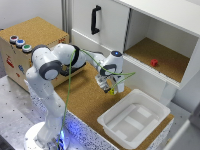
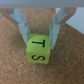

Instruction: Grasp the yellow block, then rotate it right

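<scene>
The yellow block (image 2: pixel 39 50) was held above the cork surface (image 2: pixel 70 65) between the fingers (image 2: pixel 22 26) of the gripper (image 2: pixel 40 31), its lettered top face showing. The fingers stood closed, one to either side, pressing its faces. To do the grasp well, the gripper probably needed to stay closed squarely on opposite flat faces, so the later turn would not let it slip. To the right of the gripper lay a white tray (image 1: pixel 150 107) and a small red block (image 1: pixel 154 62) in the cabinet.

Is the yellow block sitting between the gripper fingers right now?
Yes, in the wrist view the yellow block is held above the cork surface between the two fingers of the gripper.
</scene>
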Controlling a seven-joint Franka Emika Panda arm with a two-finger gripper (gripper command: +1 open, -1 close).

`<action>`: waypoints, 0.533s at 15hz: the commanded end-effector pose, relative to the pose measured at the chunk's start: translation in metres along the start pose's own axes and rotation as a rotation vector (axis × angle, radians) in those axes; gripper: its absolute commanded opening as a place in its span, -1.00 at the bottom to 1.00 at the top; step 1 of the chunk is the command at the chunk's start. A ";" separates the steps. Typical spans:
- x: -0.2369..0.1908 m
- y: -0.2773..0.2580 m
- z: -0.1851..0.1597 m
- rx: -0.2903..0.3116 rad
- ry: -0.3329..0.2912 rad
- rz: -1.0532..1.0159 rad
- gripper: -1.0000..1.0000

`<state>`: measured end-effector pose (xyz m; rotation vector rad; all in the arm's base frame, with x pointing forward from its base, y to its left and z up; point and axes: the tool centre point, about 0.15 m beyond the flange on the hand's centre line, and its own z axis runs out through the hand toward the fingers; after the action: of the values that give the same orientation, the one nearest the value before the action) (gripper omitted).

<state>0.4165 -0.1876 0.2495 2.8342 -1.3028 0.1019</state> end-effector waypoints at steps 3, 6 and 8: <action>0.004 -0.018 0.003 -0.033 0.042 0.529 -1.00; 0.009 -0.022 0.016 -0.088 0.024 0.598 -1.00; 0.014 -0.022 0.023 -0.049 -0.010 0.627 -1.00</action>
<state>0.4260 -0.1755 0.2476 2.4097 -1.9838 0.1304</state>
